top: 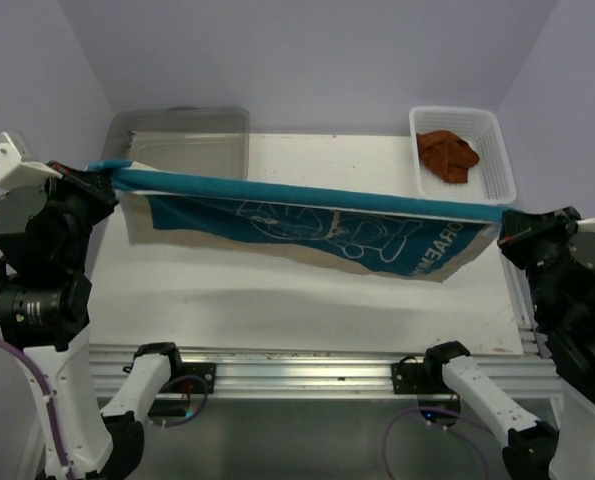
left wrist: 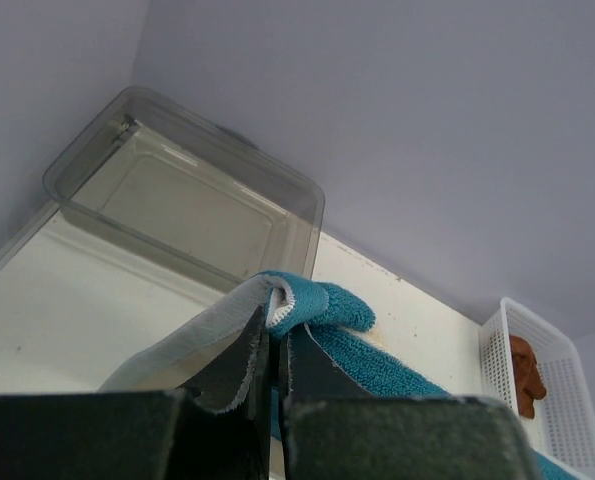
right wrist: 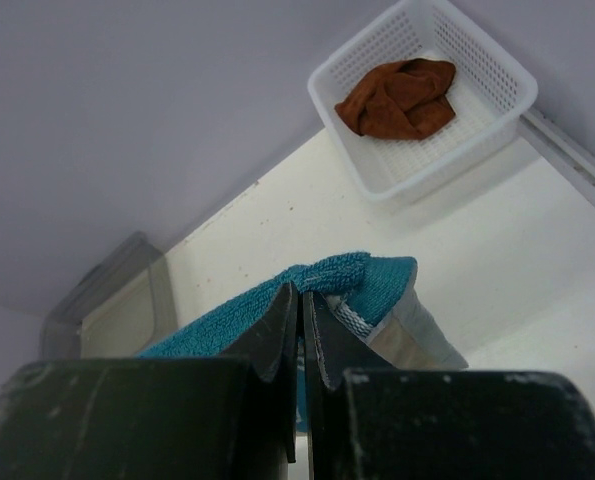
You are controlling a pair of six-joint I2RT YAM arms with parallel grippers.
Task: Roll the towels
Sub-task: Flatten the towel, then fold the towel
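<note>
I had left end effector (left wrist: 274, 338) and right end effector (right wrist: 300, 302) clamped on top corners of the limp, light blue-edged cream cloth towel (top: 307, 225)

Pale lavender walls (top: 307, 50) rise beyond the left gripper (left wrist: 274, 335) and right gripper (right wrist: 300, 300) and to the outer side of each, meeting in two corners. Below both lies a white, faintly speckled table (top: 277, 300), an aluminium rail (top: 307, 365) along its near edge. Light is soft and even, casting a dim shadow on the tabletop.
</note>
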